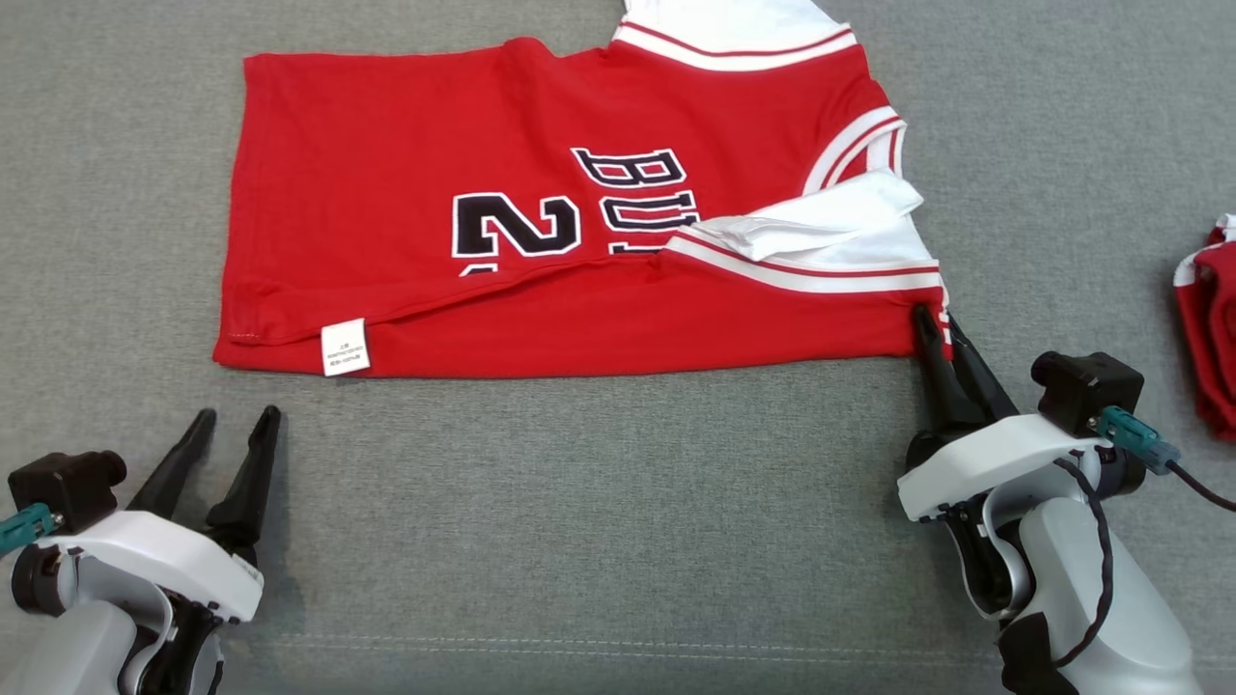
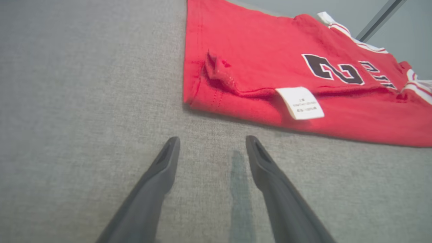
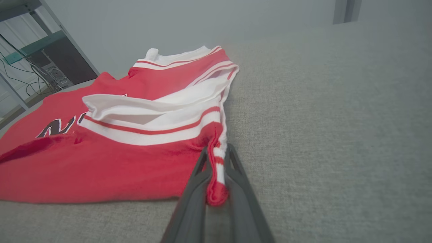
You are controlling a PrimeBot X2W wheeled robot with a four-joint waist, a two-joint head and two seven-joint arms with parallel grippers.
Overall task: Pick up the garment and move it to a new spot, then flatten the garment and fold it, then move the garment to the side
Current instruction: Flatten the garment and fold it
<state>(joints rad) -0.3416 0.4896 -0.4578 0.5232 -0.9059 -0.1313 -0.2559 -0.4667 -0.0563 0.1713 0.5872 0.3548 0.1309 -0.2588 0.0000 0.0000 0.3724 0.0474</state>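
Left gripper (image 1: 238, 415) sits spread wide open on the grey fabric surface (image 1: 618, 541), just short of the red jersey (image 1: 406, 174) hem corner with the white tag (image 1: 345, 347); jersey runs lengthwise left-right, hem left, collar right; loads of bare fabric in front. Right gripper (image 1: 935, 319) is clamped on its striped near-right corner; another red garment (image 1: 1212, 338) lies well apart, far right.

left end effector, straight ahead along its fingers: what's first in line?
Probably the near edge of the red jersey, around its white label, past a strip of bare grey surface. Depth unclear.
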